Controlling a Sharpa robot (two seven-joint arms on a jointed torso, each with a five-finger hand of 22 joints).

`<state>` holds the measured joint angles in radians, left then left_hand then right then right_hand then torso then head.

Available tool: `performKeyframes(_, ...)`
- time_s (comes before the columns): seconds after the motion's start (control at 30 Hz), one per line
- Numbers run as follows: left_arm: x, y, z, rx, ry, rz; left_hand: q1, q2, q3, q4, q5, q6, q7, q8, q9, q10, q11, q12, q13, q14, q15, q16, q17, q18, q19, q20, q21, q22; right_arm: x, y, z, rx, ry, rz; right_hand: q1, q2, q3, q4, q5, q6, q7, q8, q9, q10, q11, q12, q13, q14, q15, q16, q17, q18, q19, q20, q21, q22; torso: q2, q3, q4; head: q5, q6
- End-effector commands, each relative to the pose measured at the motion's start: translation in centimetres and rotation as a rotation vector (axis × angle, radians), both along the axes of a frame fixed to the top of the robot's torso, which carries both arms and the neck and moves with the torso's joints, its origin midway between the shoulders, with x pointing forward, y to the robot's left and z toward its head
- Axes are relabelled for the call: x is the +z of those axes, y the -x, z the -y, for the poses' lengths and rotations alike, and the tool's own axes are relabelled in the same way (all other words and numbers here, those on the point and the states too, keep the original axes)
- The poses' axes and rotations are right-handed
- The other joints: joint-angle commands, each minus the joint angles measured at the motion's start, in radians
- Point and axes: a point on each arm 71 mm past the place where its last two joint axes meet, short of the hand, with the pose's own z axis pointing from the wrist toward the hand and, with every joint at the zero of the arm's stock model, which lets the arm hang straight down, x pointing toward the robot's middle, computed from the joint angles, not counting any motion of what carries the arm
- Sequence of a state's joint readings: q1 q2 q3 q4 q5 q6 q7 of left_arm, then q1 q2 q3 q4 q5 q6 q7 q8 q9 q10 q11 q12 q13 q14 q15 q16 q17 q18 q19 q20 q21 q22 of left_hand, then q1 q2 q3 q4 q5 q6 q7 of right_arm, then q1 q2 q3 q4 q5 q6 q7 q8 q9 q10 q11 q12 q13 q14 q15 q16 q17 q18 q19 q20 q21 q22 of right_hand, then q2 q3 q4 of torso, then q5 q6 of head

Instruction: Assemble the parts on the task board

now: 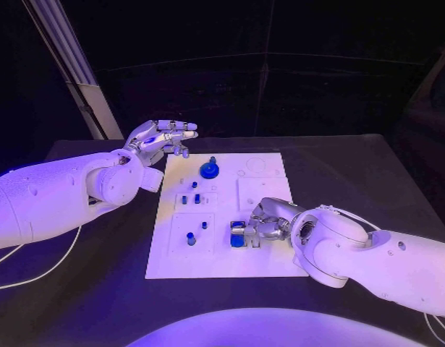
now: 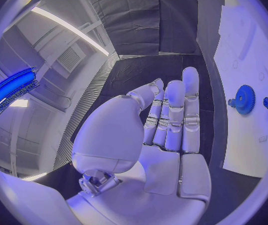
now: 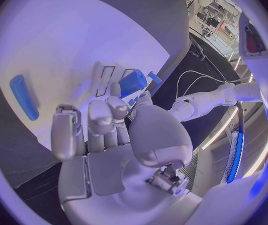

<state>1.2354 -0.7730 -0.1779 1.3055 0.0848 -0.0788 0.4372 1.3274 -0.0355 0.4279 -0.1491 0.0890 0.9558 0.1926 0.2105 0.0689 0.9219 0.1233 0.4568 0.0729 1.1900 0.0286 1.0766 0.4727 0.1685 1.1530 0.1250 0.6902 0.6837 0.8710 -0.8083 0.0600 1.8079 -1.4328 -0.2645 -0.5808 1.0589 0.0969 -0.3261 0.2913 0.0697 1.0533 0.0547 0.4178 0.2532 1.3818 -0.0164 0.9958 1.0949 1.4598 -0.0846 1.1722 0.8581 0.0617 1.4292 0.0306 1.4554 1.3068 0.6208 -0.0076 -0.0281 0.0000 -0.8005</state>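
Probably dealing with a light, stiff, slick bit of plastic in the blue part [image 1: 238, 233], so calling for a pinch across its short sides, thumb against fingers, not a hard squeeze. Sitting on the near middle of the task board [image 1: 181, 264], right at the fingertips of the right hand [image 1: 267, 225]. Curling over it, yet not showing clearly whether gripping or merely touching. Hanging spread and holding nothing beyond the board's far left corner: left hand [image 1: 162, 139], apart from the blue gear [image 1: 210, 170].
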Motion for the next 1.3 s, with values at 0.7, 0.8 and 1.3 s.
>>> performKeyframes(0.7,0.1,0.0,0.0,-0.009,0.008,0.001,-0.001,0.007,-0.005,-0.003,0.001,-0.010,0.000,0.005,-0.001,-0.009,-0.001,0.005,-0.002,-0.007,0.002,0.001,-0.002,0.014,-0.005,0.001,-0.005,-0.001,0.8,0.1,0.2,0.034,0.008,0.081,0.231,-0.036,0.055,-0.129,0.064,-0.020,0.007,-0.005,0.031,-0.009,0.002,-0.029,0.002,0.005,0.005,-0.024,-0.027,-0.002,-0.013,0.002,-0.011,-0.009,0.000,0.0007,0.0001,-0.003,0.003)
performKeyframes(0.8,0.1,0.0,0.0,-0.008,0.008,0.001,-0.001,0.007,-0.005,-0.003,0.001,-0.010,0.000,0.005,-0.001,-0.009,-0.001,0.005,-0.002,-0.007,0.002,0.001,-0.002,0.014,-0.005,0.001,-0.005,-0.001,1.1,0.2,0.9,0.015,-0.022,0.106,0.224,-0.033,0.048,-0.121,0.100,-0.037,0.013,-0.016,0.029,-0.011,0.007,-0.034,0.002,0.005,0.008,-0.025,-0.027,-0.002,-0.013,0.004,-0.012,-0.010,-0.001,0.0010,-0.0011,-0.003,0.004)
performKeyframes(1.3,0.1,0.0,-0.3,-0.002,0.005,0.000,-0.001,0.007,-0.005,-0.003,0.001,-0.010,0.000,0.005,-0.001,-0.009,-0.001,0.005,-0.002,-0.007,0.002,0.001,-0.002,0.014,-0.005,0.001,-0.005,-0.001,1.9,1.1,6.6,-0.051,-0.032,0.091,0.234,-0.026,0.038,-0.116,0.141,-0.063,0.024,-0.044,0.024,-0.020,0.016,-0.053,-0.006,0.003,0.015,-0.033,-0.039,0.000,-0.017,0.011,-0.016,-0.016,0.000,0.0017,-0.0033,-0.014,0.007)
